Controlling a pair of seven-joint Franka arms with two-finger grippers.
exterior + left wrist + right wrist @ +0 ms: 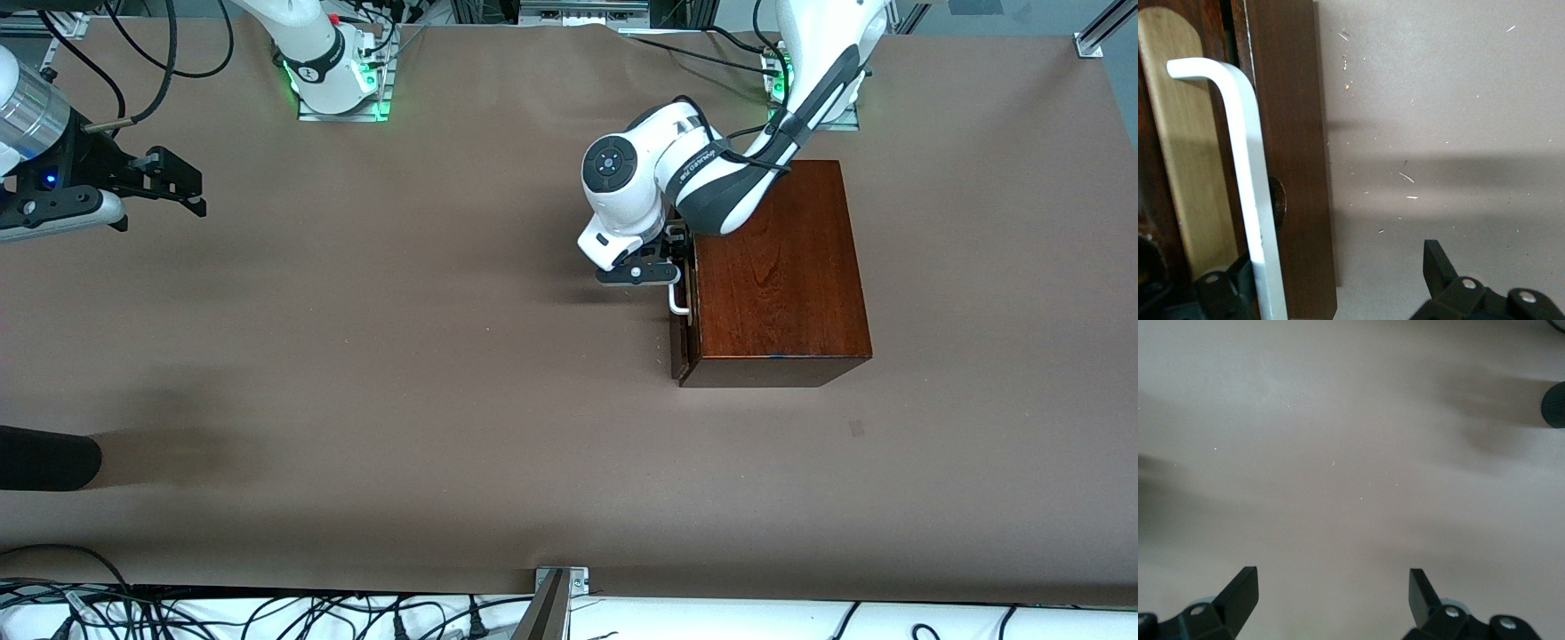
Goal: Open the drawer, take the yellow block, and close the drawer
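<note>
Left gripper (pixel 676 258) spread wide astride the white loop handle (pixel 1251 200) of the drawer (pixel 681 320): dark glossy front, barely ajar, pale wood showing. Right gripper (pixel 1331 593) parted, waiting over bare table (pixel 400 373).

Evenly, softly lit from above; faint glare on the polished wooden box (pixel 782 284); soft smeared shadows across the table (pixel 400 356) (blurriest in the right wrist view); sharp elsewhere.
</note>
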